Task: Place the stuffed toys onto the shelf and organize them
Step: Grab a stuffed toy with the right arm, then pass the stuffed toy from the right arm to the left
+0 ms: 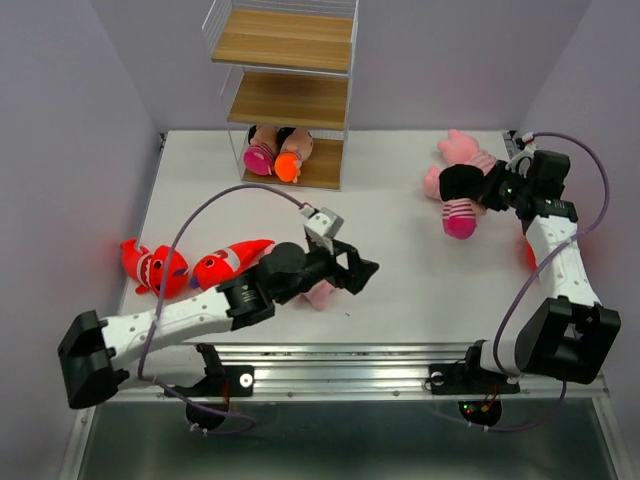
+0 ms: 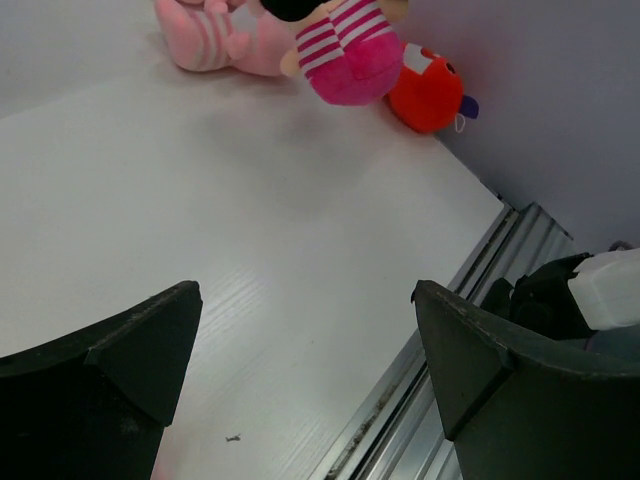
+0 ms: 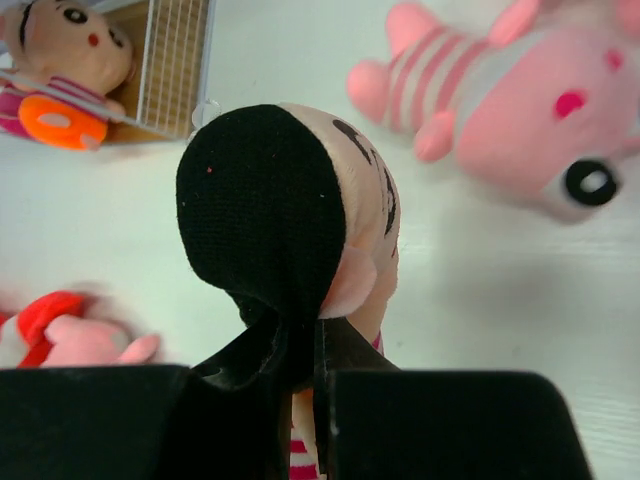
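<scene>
My right gripper [image 1: 488,190] [image 3: 305,345] is shut on the black hair of a doll [image 1: 458,200] [image 3: 290,200] in pink striped clothes, held well above the table at the right. A pink striped-leg animal [image 1: 458,150] [image 3: 520,110] lies just behind it. The shelf [image 1: 285,40] stands at the back, with two dolls [image 1: 275,152] [image 3: 65,60] on its bottom board. Two red sharks [image 1: 190,268] lie at the left. My left gripper [image 1: 358,270] [image 2: 305,330] hovers open over bare table, nothing between its fingers. In its view the held doll [image 2: 350,55] hangs far ahead.
A pink toy [image 1: 320,294] lies partly under my left arm. Another red shark [image 1: 530,255] [image 2: 430,90] sits by the right wall, behind my right arm. A metal rail [image 1: 400,355] runs along the table's near edge. Purple walls close in both sides.
</scene>
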Available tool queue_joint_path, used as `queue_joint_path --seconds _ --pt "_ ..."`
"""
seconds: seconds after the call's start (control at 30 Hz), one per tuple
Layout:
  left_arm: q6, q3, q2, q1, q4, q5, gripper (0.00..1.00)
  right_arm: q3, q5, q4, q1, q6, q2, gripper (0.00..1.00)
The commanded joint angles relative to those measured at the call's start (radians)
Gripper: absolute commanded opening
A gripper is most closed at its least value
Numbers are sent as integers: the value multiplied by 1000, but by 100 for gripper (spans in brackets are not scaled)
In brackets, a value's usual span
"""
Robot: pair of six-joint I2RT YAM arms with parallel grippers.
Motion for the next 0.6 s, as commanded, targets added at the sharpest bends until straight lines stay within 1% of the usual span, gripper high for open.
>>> queue_joint_path --seconds 0.0,0.07,0.1,0.17,0.3,0.33,0.5,0.57 --pt "46 161 208 -114 103 -234 99 -57 -57 -3 22 235 -62 1" --pt "74 250 293 -157 113 -266 99 -80 -66 -2 22 273 -80 1" --pt "84 282 372 -168 119 -269 99 -107 -75 8 22 288 -108 1" --pt "114 371 480 -194 117 -278 99 -130 -92 17 22 331 -133 1" --pt "152 500 610 -223 107 -300 99 -166 -127 11 22 390 -180 1" --pt "152 543 631 -226 100 -307 99 -179 -135 8 22 411 -192 1" --pt "163 661 752 -228 45 -309 97 -216 -207 -1 22 469 -209 2" --pt "163 718 784 -228 15 -332 97 -229 -224 -1 22 486 -219 2"
